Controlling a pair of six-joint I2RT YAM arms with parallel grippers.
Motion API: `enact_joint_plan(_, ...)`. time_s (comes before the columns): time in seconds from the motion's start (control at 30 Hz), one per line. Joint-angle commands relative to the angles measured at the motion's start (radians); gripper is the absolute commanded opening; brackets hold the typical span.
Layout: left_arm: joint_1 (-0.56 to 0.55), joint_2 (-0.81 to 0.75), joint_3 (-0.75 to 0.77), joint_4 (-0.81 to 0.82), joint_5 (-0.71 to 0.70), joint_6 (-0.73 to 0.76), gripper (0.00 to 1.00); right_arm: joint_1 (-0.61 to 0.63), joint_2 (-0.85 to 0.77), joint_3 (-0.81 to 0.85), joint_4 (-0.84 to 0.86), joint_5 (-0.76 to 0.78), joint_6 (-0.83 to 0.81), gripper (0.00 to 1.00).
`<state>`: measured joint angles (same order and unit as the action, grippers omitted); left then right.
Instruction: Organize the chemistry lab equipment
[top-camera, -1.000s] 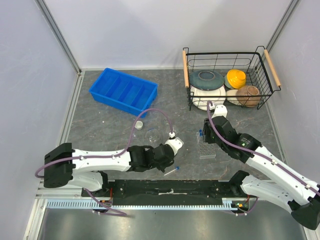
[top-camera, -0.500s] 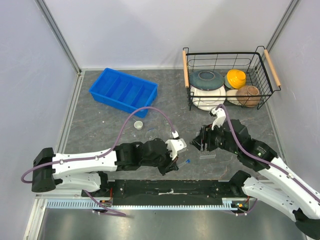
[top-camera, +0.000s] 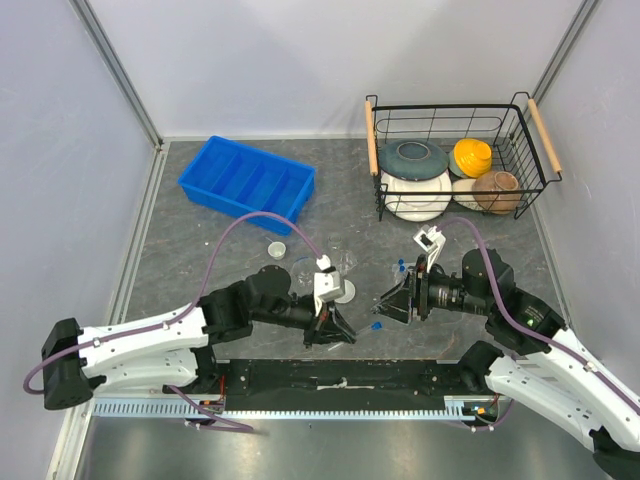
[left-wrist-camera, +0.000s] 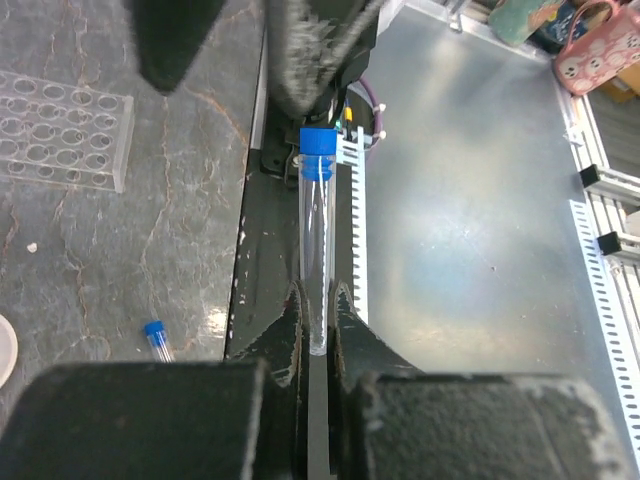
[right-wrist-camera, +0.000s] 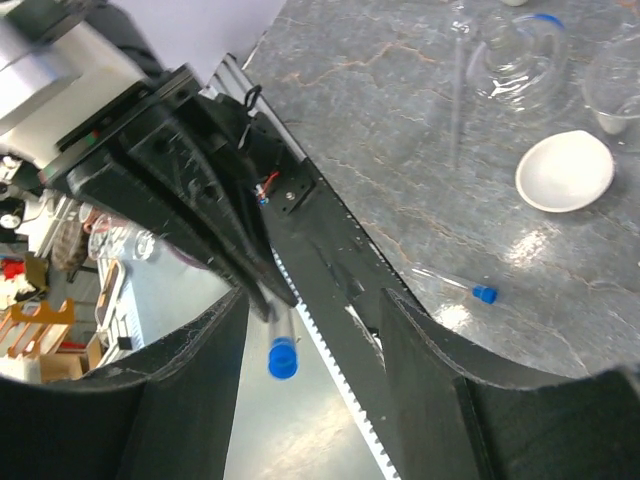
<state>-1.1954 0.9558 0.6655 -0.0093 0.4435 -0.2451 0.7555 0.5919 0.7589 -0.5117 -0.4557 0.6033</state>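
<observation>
Near six o'clock of the table, a blue-capped tube (left-wrist-camera: 317, 220) was pinched at its base by the left gripper (left-wrist-camera: 318, 318). The right gripper (right-wrist-camera: 312, 320) was spread at three o'clock. For a clean handover, the tube should be centred between those jaws before closing.

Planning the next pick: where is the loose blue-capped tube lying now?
Top view: the loose tube lies on the table near its front edge, straight in front of the white dish.
</observation>
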Motion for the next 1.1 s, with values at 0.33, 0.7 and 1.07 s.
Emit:
enact_joint_plan(0.33,0.214,0.02,-0.121,0.365,0.334,-0.14,0.02,0.004,0.009,-0.026,0.142,-0.101,0.036,0.62)
enact_joint_plan(0.7,0.272,0.075,-0.145,0.479,0.406,-0.207,0.02,0.005,0.065,-0.059,0.243,-0.132,0.05,0.57)
enact_joint_plan(1.07,0.318,0.078,-0.149,0.483,0.417,-0.215,0.02,0.011,0.066,-0.064,0.245,-0.133,0.049,0.48)
